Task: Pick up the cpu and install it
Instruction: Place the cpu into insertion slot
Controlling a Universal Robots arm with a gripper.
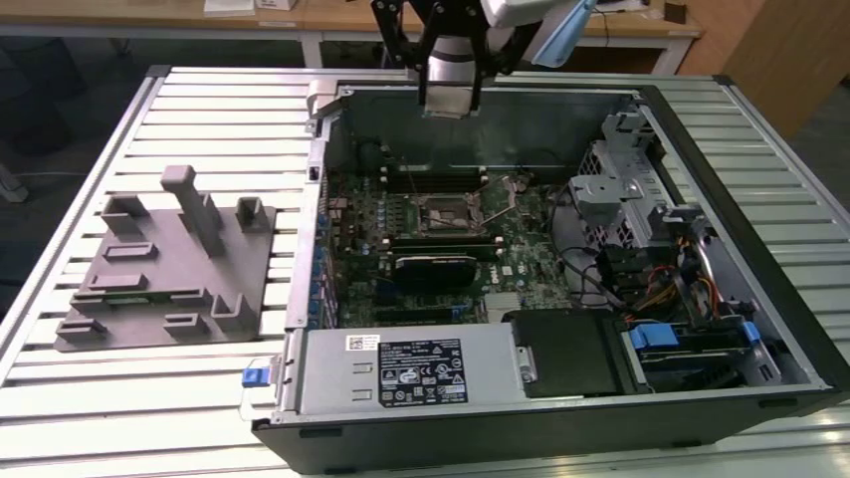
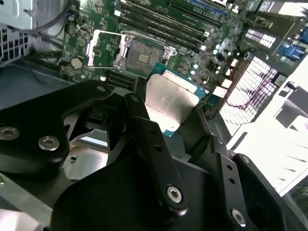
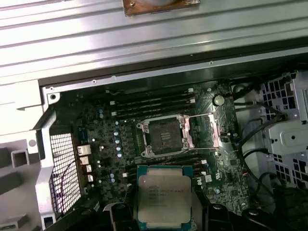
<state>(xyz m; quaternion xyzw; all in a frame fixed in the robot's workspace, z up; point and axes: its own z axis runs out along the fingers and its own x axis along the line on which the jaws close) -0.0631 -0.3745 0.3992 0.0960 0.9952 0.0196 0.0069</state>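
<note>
The cpu (image 3: 163, 197), a flat square chip with a pale silver top and a thin green rim, is clamped between my gripper's black fingers (image 2: 144, 130) in both wrist views; in the second wrist view the cpu (image 2: 171, 103) glints. My gripper (image 1: 449, 105) hangs over the far wall of the open computer case (image 1: 743, 149), above the motherboard. The socket (image 3: 166, 134) lies open on the motherboard with its metal load plate (image 3: 202, 131) folded to one side, and the socket (image 1: 445, 211) sits mid-board in the exterior view. The cpu is well above it, not touching.
A grey plastic fixture (image 1: 166, 264) with upright posts stands on the slatted table at the exterior view's left. Inside the case are a power supply (image 1: 398, 368), a drive cage (image 1: 624, 189), loose cables (image 1: 651, 289) and memory slots (image 3: 154, 103) beside the socket.
</note>
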